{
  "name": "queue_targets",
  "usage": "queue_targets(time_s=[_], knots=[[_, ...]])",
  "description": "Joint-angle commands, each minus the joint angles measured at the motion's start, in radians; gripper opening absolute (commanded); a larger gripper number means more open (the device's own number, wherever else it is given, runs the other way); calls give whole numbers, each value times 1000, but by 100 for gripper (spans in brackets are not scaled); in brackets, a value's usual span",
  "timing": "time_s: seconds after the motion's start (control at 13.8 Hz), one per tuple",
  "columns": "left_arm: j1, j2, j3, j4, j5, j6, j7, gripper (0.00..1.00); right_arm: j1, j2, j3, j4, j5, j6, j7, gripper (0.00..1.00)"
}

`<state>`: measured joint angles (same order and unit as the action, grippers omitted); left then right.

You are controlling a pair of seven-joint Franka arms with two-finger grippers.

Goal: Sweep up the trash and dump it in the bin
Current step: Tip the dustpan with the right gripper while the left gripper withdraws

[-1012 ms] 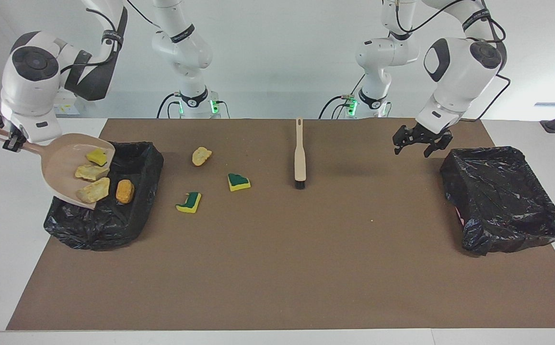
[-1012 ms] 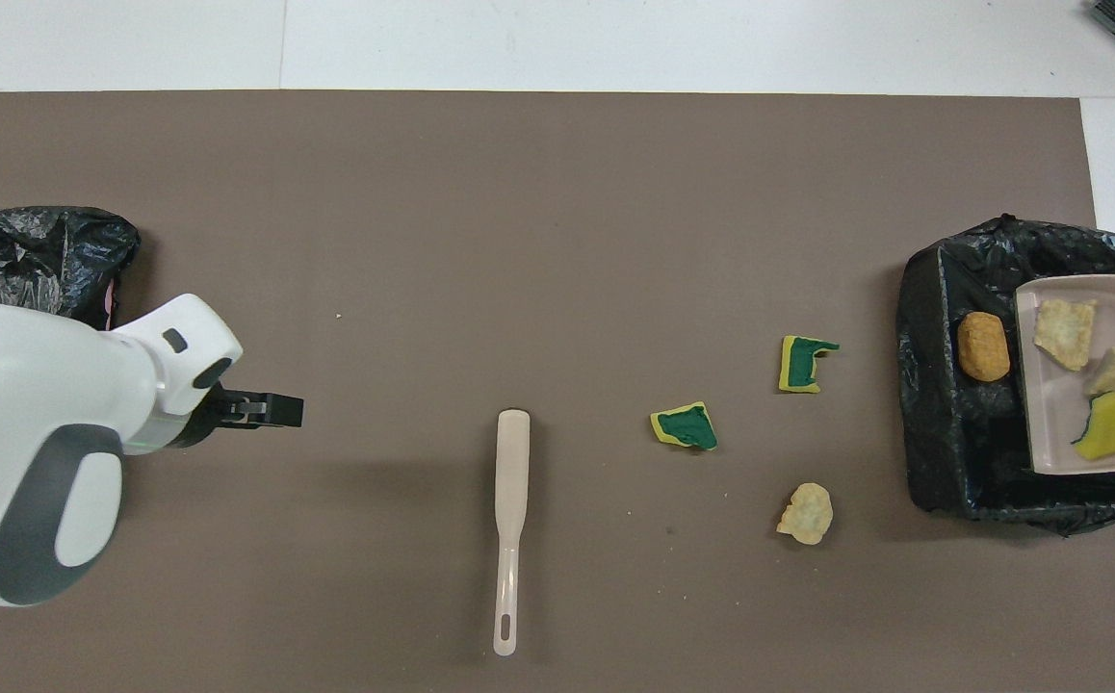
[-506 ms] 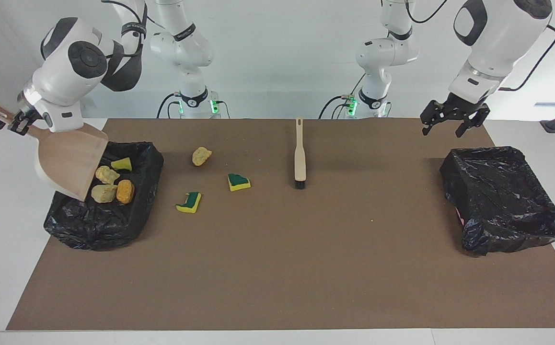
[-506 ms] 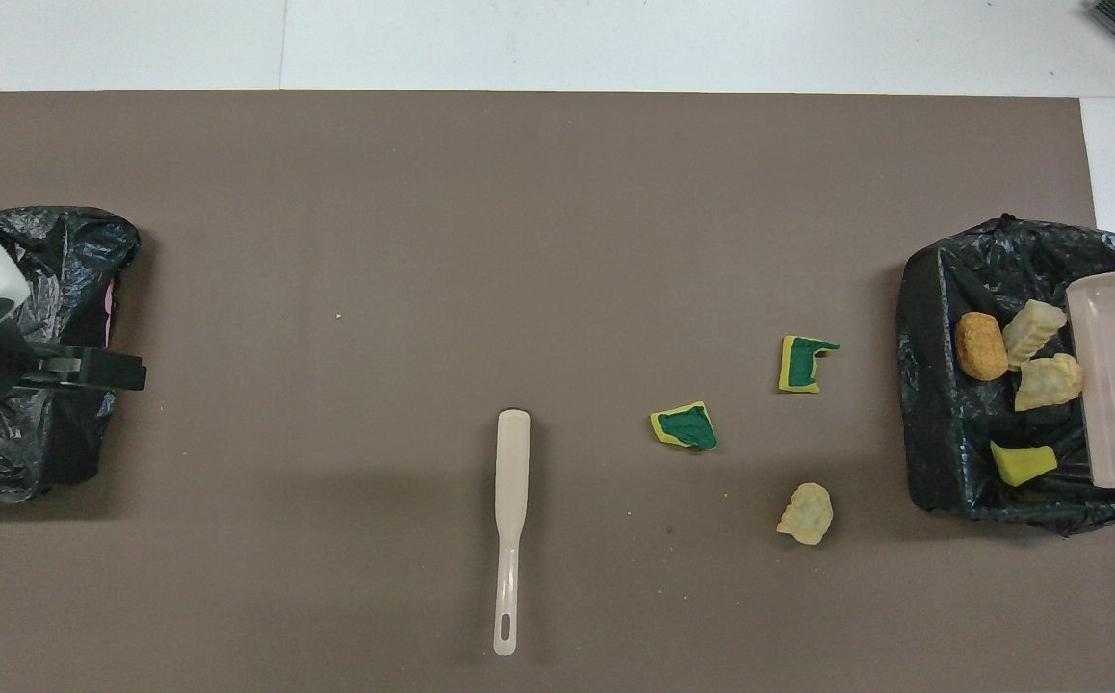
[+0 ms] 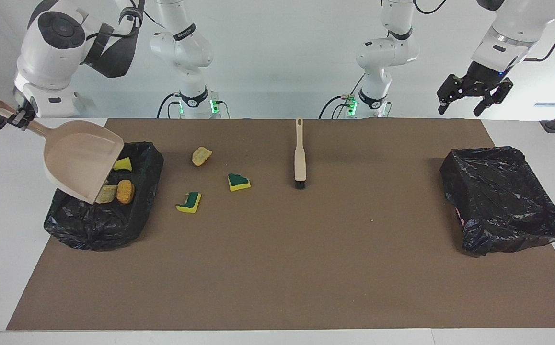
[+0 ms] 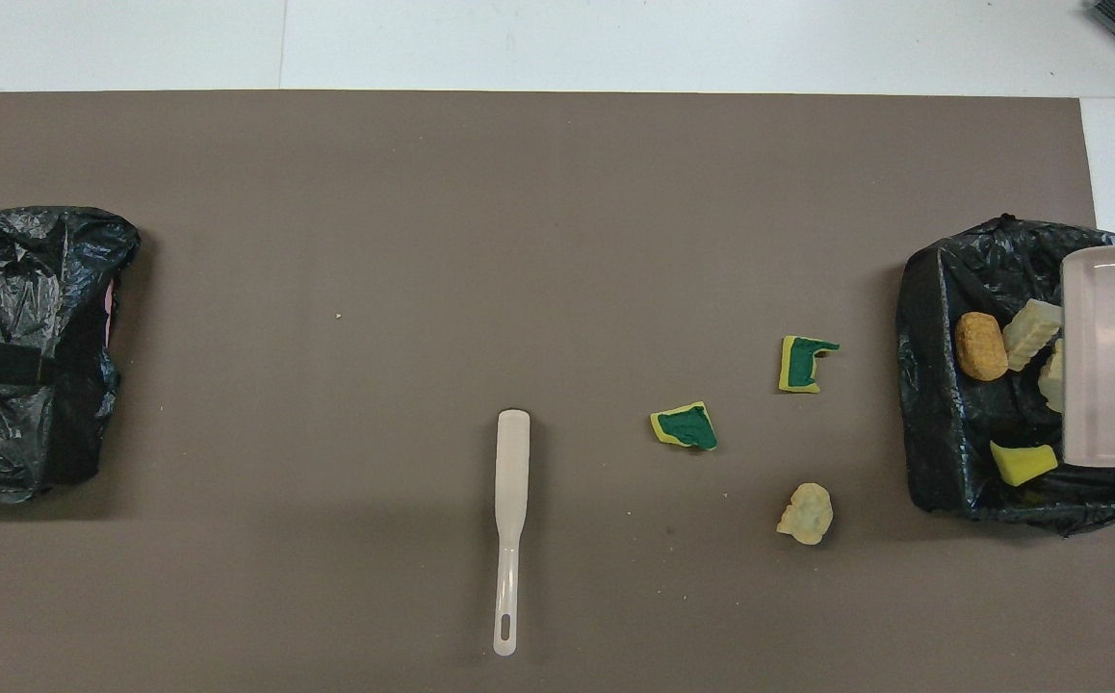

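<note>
While the dustpan is held tilted by its handle in the clenched right hand, at the upper edge of the facing view on the right arm's end, its mouth is seen over the black-lined bin. Three sponge chunks are visible in that bin. Three loose chunks are left on the worktop in the upper middle, beside the untouched brush. The left hand is held spread and empty in the opposite upper corner, above the second bin, which looks empty.

From overhead, the pan is shown empty, and four chunks can be counted in the bin beneath it, one half hidden. The task is judged a little over half done: three pieces remain to be swept and dumped.
</note>
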<state>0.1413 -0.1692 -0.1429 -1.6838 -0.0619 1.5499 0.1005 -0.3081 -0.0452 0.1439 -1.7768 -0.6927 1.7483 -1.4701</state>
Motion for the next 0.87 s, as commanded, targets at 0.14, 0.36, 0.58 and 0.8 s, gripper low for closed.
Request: queue_targets(time_s=[0.14, 0.36, 0.58, 0.8], knots=[[-2, 5, -11, 13, 11, -37, 13, 100, 7, -4, 14, 0, 233, -38, 129, 0], [-3, 8, -17, 21, 11, -53, 4, 100, 73, 4, 17, -7, 332, -73, 276, 0], [-80, 11, 58, 52, 13, -114, 4, 100, 155, 7, 17, 0, 456, -85, 553, 0], [-134, 7, 108, 44, 13, -100, 5, 100, 197, 13, 19, 8, 525, -70, 753, 0]])
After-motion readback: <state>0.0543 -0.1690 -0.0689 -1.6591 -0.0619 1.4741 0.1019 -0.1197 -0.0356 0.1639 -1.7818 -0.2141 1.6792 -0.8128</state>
